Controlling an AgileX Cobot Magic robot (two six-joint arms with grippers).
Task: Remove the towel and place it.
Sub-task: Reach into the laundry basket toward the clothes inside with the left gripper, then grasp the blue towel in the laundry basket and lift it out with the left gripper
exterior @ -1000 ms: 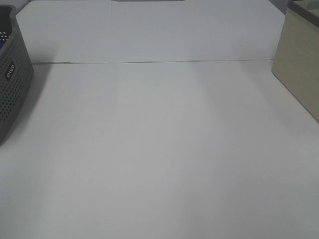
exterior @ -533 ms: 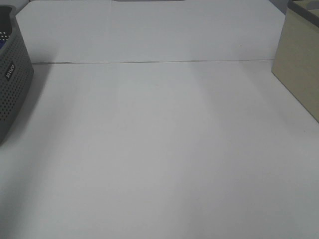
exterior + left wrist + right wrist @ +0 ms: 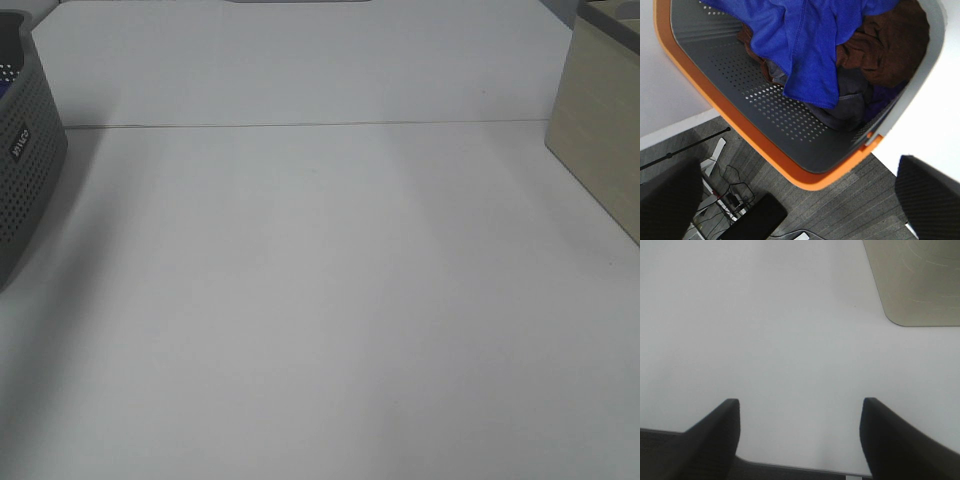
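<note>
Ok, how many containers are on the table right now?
2. The grey perforated basket sits at the left edge of the high view, the beige box at its right edge. Both are cropped, so more could lie outside the frame.

Basket (image 3: 25, 170) sits at far-left edge of desk (image 3: 320, 300), partly out of the high view. Box (image 3: 600, 140) sits at right edge, toward the back, well apart from basket. Seam (image 3: 300, 125) runs L-R across desk's back btwn them. Towel (image 3: 805, 45) lies in basket, on top of other cloths (image 3: 880, 45). Basket's corner overhangs desk edge, w/ floor (image 3: 840, 210) & cables (image 3: 725, 190) below.
</note>
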